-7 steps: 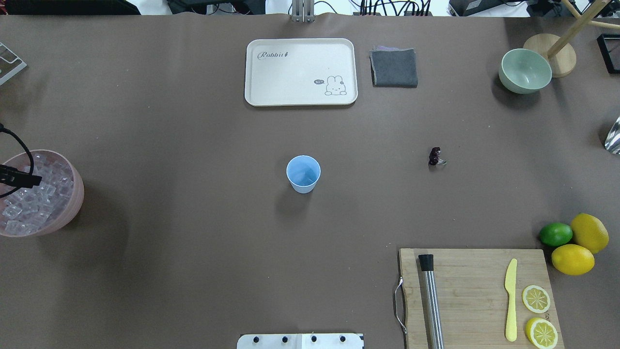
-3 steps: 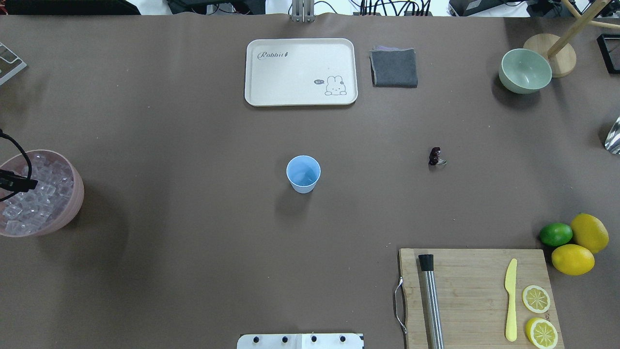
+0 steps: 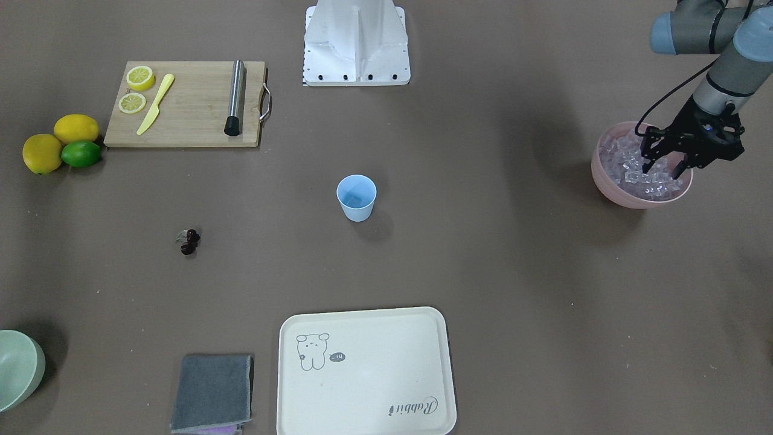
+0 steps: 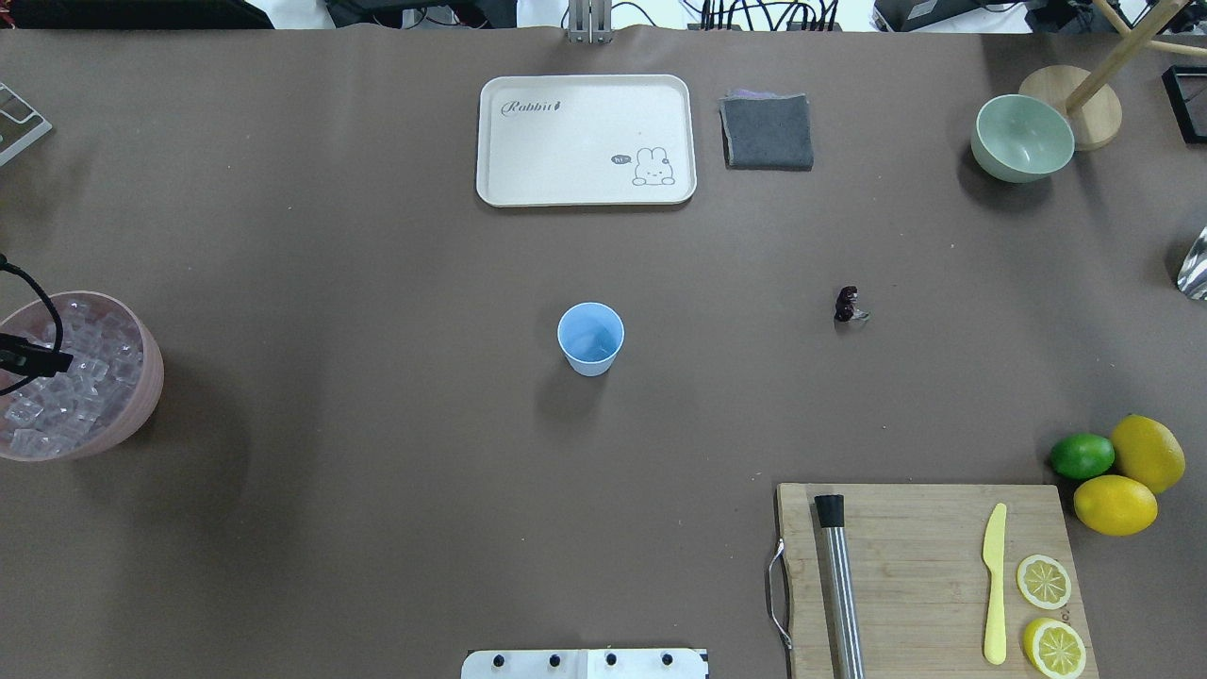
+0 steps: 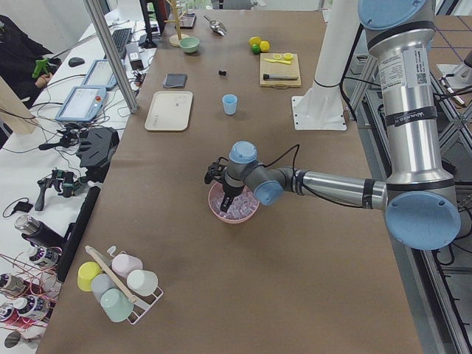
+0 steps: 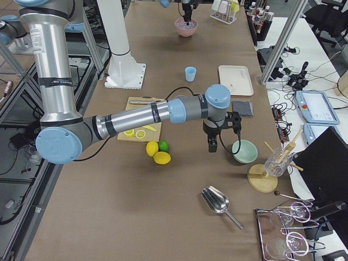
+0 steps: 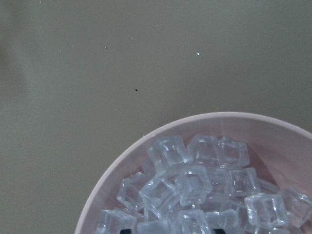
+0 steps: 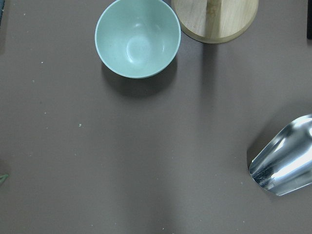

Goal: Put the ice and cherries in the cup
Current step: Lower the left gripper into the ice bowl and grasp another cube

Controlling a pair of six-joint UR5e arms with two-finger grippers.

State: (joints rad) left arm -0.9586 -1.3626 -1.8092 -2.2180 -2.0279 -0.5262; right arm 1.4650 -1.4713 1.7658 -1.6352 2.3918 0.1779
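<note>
Seen from overhead, the cup (image 4: 590,338) stands upright at the middle of the table. The cherries (image 4: 848,305) lie on the bare tabletop at its 3 o'clock, well apart from it. The ice (image 4: 66,382) fills a pink bowl (image 4: 149,389) at the cup's 9 o'clock, out at the overhead picture's left edge. The left gripper (image 3: 663,171) hangs over that bowl, pointing down, its jaws part open with nothing clamped between them. Its fingertips (image 3: 646,170) are down at the top of the heap, though whether they touch a cube cannot be told. The left wrist view shows the cubes piled close below and the bowl's rim curving past. The right gripper (image 6: 212,145) shows only in the side view, hanging just beside a green bowl (image 6: 244,151), and whether it is released or clenched cannot be told. A cream tray (image 4: 586,140) lies at the cup's 12 o'clock with a grey cloth (image 4: 767,131) beside it. A cutting board (image 4: 929,575) is at the cup's 5 o'clock.
</note>
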